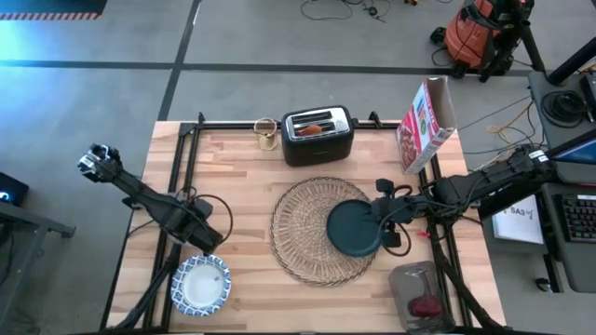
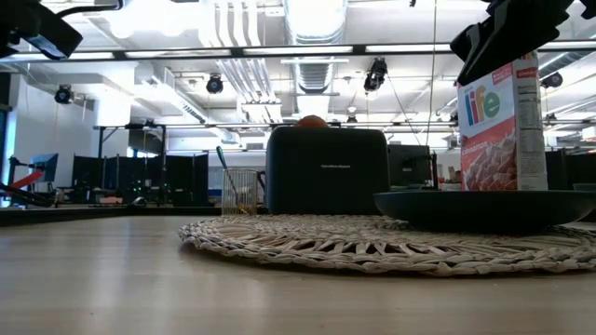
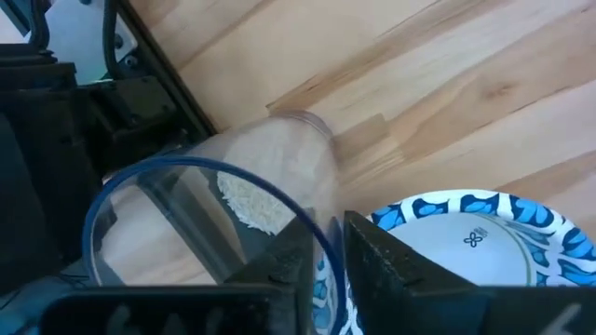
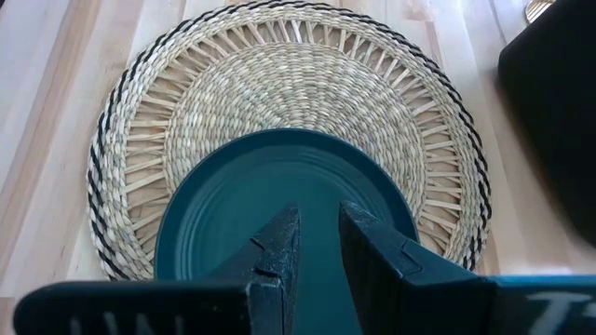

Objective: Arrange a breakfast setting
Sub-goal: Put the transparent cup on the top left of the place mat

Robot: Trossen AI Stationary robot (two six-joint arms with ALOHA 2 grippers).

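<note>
Wooden table: left claw closes on clear cup; right claw pinches plate.

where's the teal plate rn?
In the high view, the dark teal round plate lies on the right part of the round woven straw placemat, overhanging its right edge, with the right gripper at the plate's right rim.

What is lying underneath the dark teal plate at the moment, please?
The round woven straw placemat lies under the teal plate, which sits toward the mat's right side with its edge reaching past the rim. The weave beneath the plate is covered, so nothing there can be checked.
</note>
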